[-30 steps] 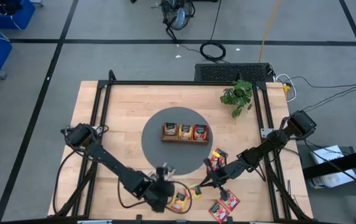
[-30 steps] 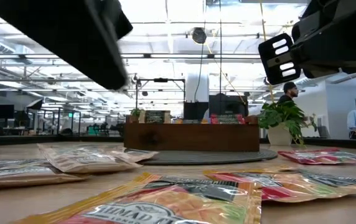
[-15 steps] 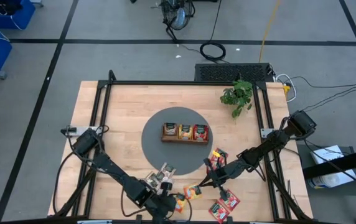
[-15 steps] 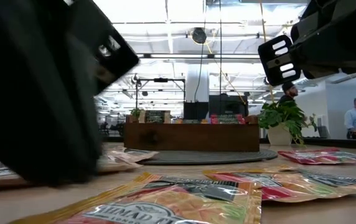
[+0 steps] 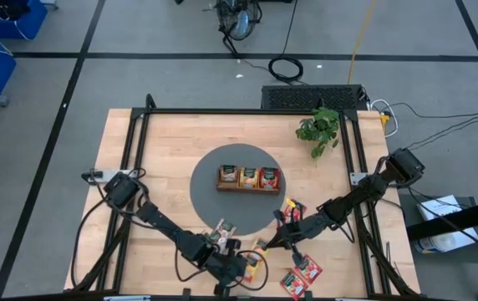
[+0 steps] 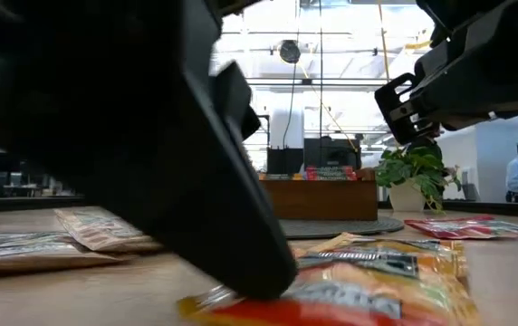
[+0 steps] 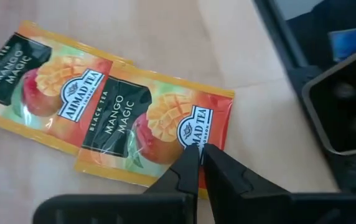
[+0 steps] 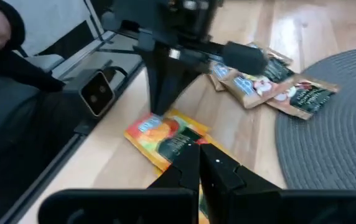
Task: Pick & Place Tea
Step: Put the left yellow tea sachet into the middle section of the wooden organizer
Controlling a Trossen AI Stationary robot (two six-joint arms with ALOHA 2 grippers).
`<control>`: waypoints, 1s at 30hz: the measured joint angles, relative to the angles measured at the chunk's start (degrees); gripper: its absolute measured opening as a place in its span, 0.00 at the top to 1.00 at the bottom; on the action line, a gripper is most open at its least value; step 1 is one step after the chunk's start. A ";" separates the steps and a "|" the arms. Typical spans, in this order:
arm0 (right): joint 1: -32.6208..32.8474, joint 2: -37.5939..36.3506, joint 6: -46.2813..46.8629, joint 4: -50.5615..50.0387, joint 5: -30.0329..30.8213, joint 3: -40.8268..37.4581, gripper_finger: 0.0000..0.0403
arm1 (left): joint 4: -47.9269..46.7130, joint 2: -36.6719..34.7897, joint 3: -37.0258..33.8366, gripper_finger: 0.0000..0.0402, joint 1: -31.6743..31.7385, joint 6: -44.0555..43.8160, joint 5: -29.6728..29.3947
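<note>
Two orange mango tea sachets (image 7: 47,87) (image 7: 147,130) lie flat, overlapping, on the wooden table near its near edge. My left gripper (image 7: 200,152) is shut and slants down onto the nearer one; the high view shows it at the near edge (image 5: 241,266). My right gripper (image 8: 200,149) is shut, holds nothing, and hangs above the table just right of these sachets (image 5: 274,242). Beige sachets (image 8: 271,81) lie at the edge of the grey round mat (image 5: 210,205). Red sachets (image 5: 302,272) lie at the near right. The wooden tray (image 5: 248,178) on the mat holds sachets. My left gripper presses its shut fingertips (image 7: 187,163) on the printed face of the nearer orange sachet, by the logo at its end (image 7: 193,130). The fingers slant down from above and from the table's left. The sachet lies on the table under them (image 6: 368,290).
A potted plant (image 5: 318,127) stands at the far right of the table. A black frame (image 5: 139,125) runs around the table. More red sachets (image 5: 289,209) lie beside the mat on the right. People show in the room beyond.
My left gripper has come down and gone toward the table's near edge, tipping steeper, onto the orange sachet. That sachet has slid a little toward the right. My right gripper has stayed in place and rolled slightly.
</note>
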 joint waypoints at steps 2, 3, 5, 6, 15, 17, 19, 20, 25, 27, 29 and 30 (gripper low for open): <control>-0.09 0.00 -0.14 -0.61 0.01 0.00 1.00 | -0.67 0.00 0.00 0.92 0.75 0.71 -0.54; -0.11 0.00 -0.13 -0.99 0.02 0.00 1.00 | -1.14 0.00 0.00 0.92 1.06 0.78 -1.58; -0.11 0.00 0.44 -1.27 0.02 0.00 0.99 | -2.29 -0.02 0.00 0.92 1.50 0.54 -4.91; -0.11 0.00 1.70 -1.27 0.02 0.00 0.98 | -2.72 -0.02 -0.01 0.92 1.69 0.18 -6.51; -1.77 0.00 13.49 -6.69 -1.75 0.00 0.89 | -1.12 2.28 0.00 0.92 2.22 2.45 -9.24; -3.01 0.00 16.15 -7.67 -3.66 -0.02 0.86 | -0.09 2.64 0.07 0.92 2.39 2.80 -9.17; -4.25 -0.02 19.72 -7.71 -4.84 0.01 0.82 | 0.33 3.22 0.04 0.92 2.54 3.13 -9.08; -4.96 -0.02 21.76 -8.25 -5.76 0.04 0.80 | 0.69 3.40 0.04 0.92 2.62 3.15 -9.13; -6.93 -0.02 29.65 -13.36 -10.20 0.04 0.70 | 1.18 3.52 -0.02 0.92 2.68 4.74 -9.51; -6.95 0.00 31.29 -15.50 -10.60 0.02 0.68 | 2.08 3.54 -0.07 0.92 2.69 5.61 -9.98; -6.95 0.00 32.47 -15.76 -10.64 0.02 0.67 | 2.93 3.54 -0.07 0.92 2.67 6.65 -10.84; -6.96 0.00 32.87 -15.54 -10.62 0.02 0.66 | 3.28 3.56 -0.07 0.92 2.69 7.10 -11.11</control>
